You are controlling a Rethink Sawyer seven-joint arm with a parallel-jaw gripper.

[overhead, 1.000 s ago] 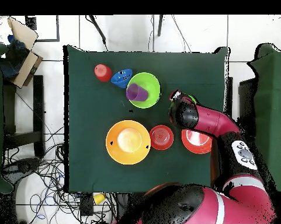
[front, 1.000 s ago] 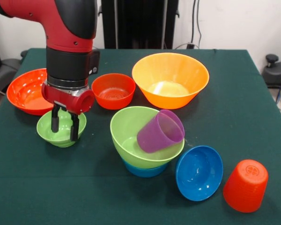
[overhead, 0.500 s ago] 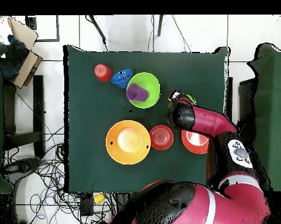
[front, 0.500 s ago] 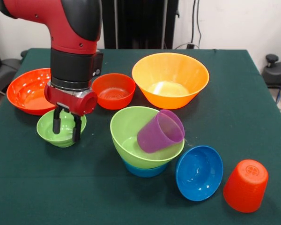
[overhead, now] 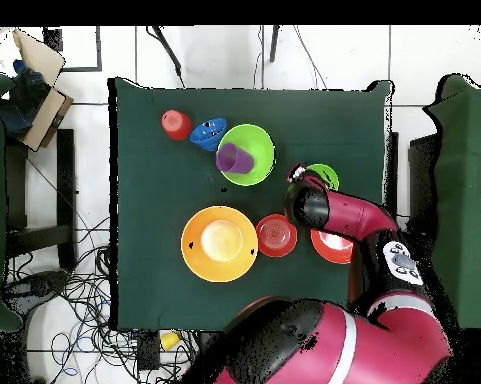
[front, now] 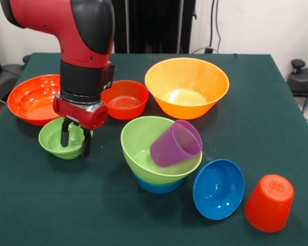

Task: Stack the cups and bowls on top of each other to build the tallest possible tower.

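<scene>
End effector (front: 75,142) has the small green bowl's (front: 54,141) rim between 2 open fingers, while beside it the tower (front: 160,154) holds only 3 pieces.

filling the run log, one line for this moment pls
hand: open over small green bowl rim | bowl: tilted | tower: green on blue, purple cup lying inside

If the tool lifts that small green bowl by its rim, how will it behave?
The small green bowl looks like thin glossy plastic, so probably light but slippery. The tool straddles only one side of its rim, so it may tilt or swing when raised.
</scene>
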